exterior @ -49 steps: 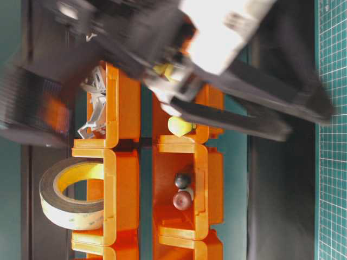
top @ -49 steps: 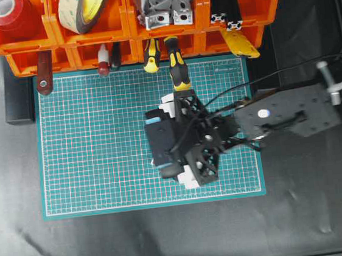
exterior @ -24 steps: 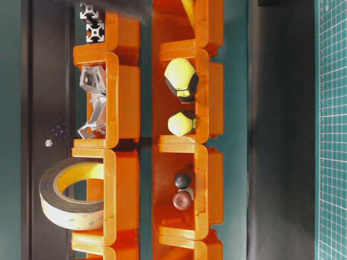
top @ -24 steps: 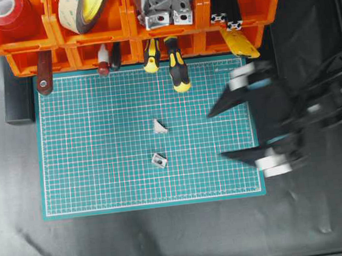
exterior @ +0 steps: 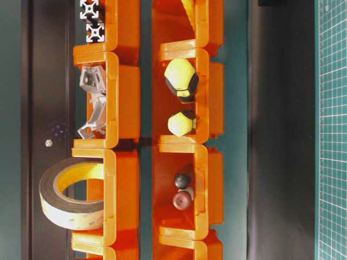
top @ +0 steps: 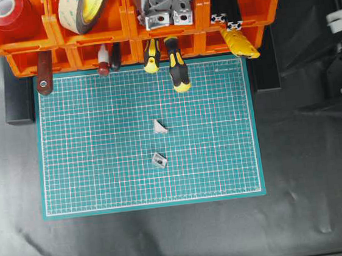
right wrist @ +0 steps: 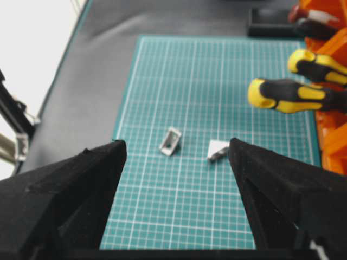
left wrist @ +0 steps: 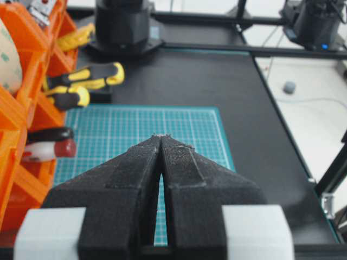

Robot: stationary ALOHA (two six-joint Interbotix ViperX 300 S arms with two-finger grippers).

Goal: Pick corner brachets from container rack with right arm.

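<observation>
My right gripper (right wrist: 173, 162) stands with its two black padded fingers (right wrist: 70, 184) spread wide and nothing between them, seen from its wrist camera above the near edge of the green cutting mat (right wrist: 217, 97); in the overhead view the right arm (top: 340, 73) sits blurred at the right edge of the frame, off the mat. Between the fingers in the wrist view, two corner brachets (right wrist: 171, 141) lie loose on the mat, apart from each other; overhead they sit just right of the mat's centre, one (top: 160, 126) above the other (top: 159, 160). More brackets are heaped in a bin (top: 164, 5) of the orange container rack (top: 256, 9) along the top of the frame, second bin from the right. Two yellow-and-black screwdriver handles (top: 179, 72) jut from the lower row onto the mat's top edge. At upper left, a roll of red tape (top: 6, 14) and a roll of double-sided tape (top: 82, 9) fill the neighbouring bins. My left gripper (left wrist: 161, 142) shows its fingers pressed together, empty, off the mat.
</observation>
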